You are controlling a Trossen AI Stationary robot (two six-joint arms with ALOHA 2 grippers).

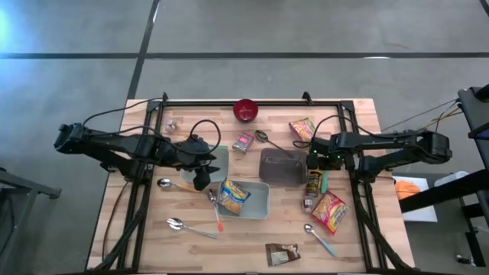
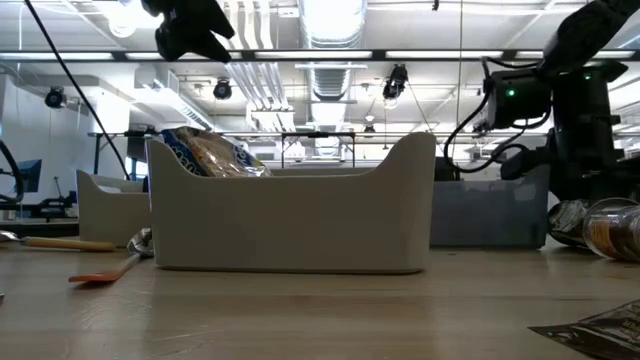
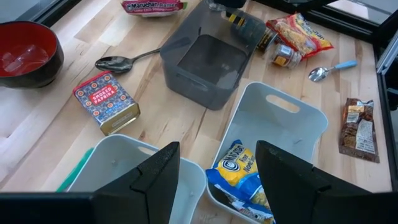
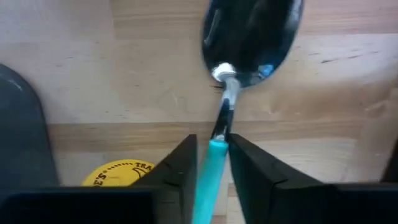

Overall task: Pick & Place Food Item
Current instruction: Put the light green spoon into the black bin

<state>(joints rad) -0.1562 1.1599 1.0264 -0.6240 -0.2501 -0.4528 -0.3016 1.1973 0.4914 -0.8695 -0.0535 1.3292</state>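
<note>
From above we see the left end effector [image 1: 200,179] over the pale bin next to the chip bag's white bin [image 1: 263,202], just beside the grey bin [image 1: 264,163]. The right end effector [image 1: 315,165] is at the grey bin's other side. Low down, the white bin's wall hides most of the bag. In the left wrist view the jaws are apart and empty. In the right wrist view they are closing around a spoon's teal handle, which points straight ahead — its near end is cut off.

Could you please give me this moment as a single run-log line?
left gripper: open, empty, above pale bin beside the one holding snack bag | right gripper: closing around spoon's blue handle, beside grey bin
</note>
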